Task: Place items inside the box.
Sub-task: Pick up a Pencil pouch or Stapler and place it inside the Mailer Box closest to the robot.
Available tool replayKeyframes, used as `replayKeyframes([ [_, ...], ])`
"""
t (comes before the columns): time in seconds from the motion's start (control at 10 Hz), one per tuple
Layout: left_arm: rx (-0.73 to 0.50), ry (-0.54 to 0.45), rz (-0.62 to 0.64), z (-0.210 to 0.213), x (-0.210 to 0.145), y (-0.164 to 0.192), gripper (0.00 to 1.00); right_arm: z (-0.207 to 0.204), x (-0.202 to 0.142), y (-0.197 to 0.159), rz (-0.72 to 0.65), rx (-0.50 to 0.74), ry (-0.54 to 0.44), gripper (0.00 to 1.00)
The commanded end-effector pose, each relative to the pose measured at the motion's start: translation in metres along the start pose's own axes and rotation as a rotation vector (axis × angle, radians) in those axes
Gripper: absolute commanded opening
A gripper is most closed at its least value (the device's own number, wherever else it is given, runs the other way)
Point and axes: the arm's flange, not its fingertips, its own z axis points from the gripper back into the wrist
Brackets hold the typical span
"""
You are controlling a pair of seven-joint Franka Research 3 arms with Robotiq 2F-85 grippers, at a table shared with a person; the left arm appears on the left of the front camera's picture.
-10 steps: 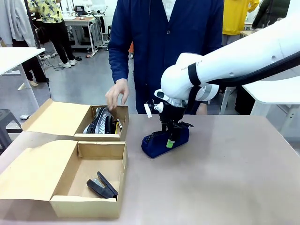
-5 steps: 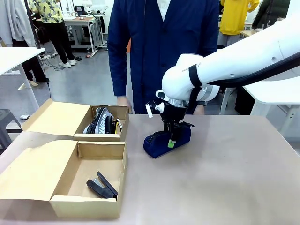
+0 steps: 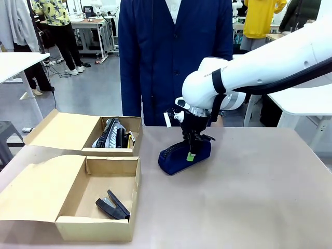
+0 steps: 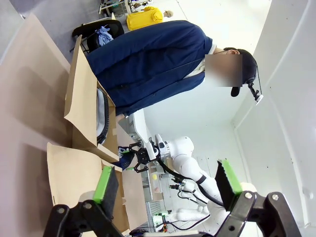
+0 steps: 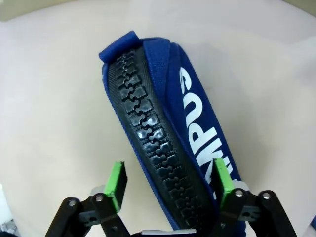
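Note:
A navy zip pencil pouch (image 3: 182, 155) lies on the table near its middle. My right gripper (image 3: 191, 154) points down over it. In the right wrist view the green pads (image 5: 117, 183) straddle the pouch (image 5: 168, 123) across its black zipper; the gripper (image 5: 168, 181) is open, with a gap at the left pad. An open cardboard box (image 3: 93, 228) at the front left holds a black stapler (image 3: 113, 206). A second open box (image 3: 62, 132) behind it holds a grey pouch with a black zipper and a black-and-yellow item. My left gripper (image 4: 167, 181) is open and holds nothing.
A person in a dark blue coat (image 3: 174, 52) stands at the far edge of the table, arms down. Both boxes have their flaps spread to the left. Bare tabletop (image 3: 249, 197) stretches to the right and front of the pouch.
The person's hand has drawn back from the far box to their side. My right gripper has shifted slightly right over the pouch and its fingers have come a little closer together.

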Motion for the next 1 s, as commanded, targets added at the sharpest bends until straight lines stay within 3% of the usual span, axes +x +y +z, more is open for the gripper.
replayKeyframes([
  [0.0,-0.024,-0.014,-0.021,-0.001,-0.001,-0.002,1.0,0.005,0.004,0.005,-0.008,0.012,-0.006,0.4],
  [0.2,-0.024,-0.014,-0.021,-0.001,-0.001,-0.002,1.0,0.006,0.004,0.006,-0.004,0.02,0.002,0.24],
  [0.3,-0.024,-0.014,-0.021,-0.001,-0.001,-0.002,1.0,0.005,0.003,0.007,-0.004,0.028,0.008,0.0],
  [0.6,-0.024,-0.014,-0.021,-0.001,-0.001,-0.002,1.0,0.006,0.003,0.008,-0.01,0.041,0.013,0.0],
  [0.9,-0.024,-0.014,-0.021,-0.001,-0.001,-0.002,1.0,0.046,0.008,0.026,-0.176,0.063,0.017,0.0],
])
